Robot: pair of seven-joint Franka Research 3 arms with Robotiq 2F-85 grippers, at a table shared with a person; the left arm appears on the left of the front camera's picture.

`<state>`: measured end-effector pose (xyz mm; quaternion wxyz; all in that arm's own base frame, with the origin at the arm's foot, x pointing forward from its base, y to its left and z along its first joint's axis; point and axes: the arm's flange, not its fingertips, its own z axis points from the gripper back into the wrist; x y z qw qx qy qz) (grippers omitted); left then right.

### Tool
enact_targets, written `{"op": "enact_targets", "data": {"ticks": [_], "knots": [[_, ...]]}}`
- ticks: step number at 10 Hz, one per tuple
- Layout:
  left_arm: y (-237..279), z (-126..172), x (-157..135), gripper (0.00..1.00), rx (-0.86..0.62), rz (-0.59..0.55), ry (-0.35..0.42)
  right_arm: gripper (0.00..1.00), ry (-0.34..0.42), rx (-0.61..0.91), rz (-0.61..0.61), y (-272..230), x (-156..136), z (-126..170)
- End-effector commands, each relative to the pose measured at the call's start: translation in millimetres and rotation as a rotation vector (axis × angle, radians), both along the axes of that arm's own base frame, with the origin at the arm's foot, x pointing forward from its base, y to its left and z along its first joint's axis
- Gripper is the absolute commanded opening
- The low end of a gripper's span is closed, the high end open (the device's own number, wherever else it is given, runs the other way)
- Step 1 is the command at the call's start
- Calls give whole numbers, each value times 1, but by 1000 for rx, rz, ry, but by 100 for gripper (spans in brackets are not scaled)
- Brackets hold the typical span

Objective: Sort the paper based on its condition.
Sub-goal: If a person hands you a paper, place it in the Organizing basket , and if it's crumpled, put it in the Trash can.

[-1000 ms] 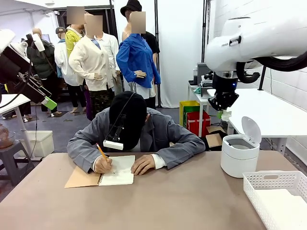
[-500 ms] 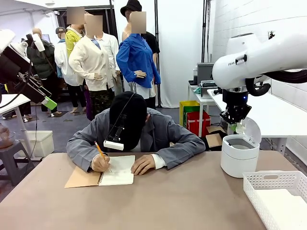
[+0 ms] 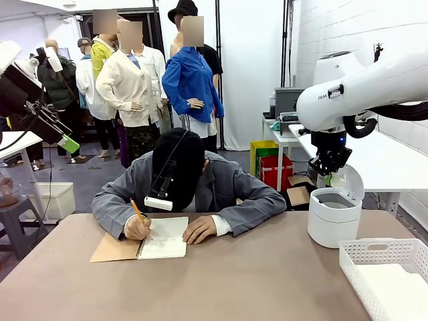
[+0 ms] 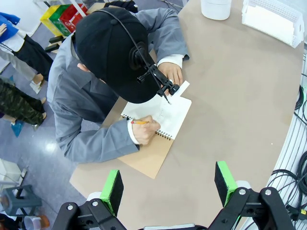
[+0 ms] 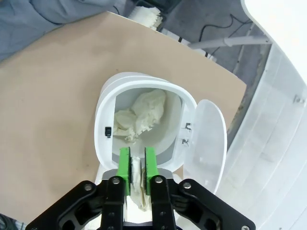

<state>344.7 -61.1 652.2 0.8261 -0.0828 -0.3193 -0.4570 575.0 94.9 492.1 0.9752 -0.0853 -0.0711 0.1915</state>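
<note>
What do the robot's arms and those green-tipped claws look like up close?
The right arm is smooth, rounded white casing with dark lettering. Each gripper, left gripper and right gripper, is black, bolted metal whose jaws carry bright green pads. Black cables trail nearby.

white brick wall [image 3: 348, 23], grey floor [image 3: 80, 177]

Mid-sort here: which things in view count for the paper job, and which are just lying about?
Job:
- crumpled paper wad between the right gripper pads, over the bin
- wads already in the open white lidded bin
- white basket holding smooth sheets

Lying about:
- spiral notebook the person is writing in
- pencil
- left gripper, open, idle
</note>
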Motion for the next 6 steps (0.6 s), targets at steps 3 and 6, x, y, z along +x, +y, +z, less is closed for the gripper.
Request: {"op": "enact_targets", "data": {"ticks": [3,6], "knots": [[1,0,0,100,-2,0,2,96,-22,-21,-13,1,-1,-5],[1,0,0,100,-2,0,2,100,-27,-26,-1,1,1,-5]]}}
